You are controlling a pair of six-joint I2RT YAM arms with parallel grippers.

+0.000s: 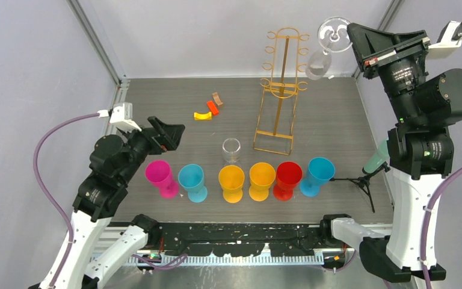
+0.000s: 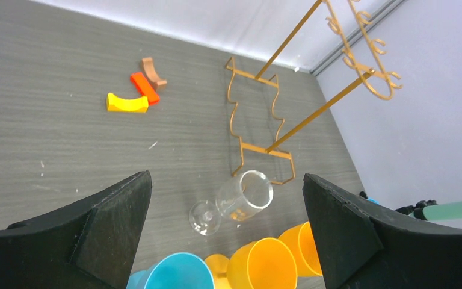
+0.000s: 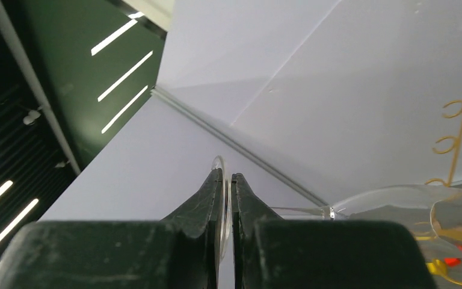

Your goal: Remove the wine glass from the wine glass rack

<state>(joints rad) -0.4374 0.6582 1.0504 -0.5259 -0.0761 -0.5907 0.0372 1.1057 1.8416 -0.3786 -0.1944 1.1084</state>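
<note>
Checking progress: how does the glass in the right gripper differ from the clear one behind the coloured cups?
The held wine glass is airborne beside the rack, its foot pinched in the right gripper; the table glass stands free, ungripped. The held wine glass is tilted; the table glass upright. Both are clear and stemmed.

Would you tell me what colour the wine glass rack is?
The rack is gold, clearest from the top external view.
</note>
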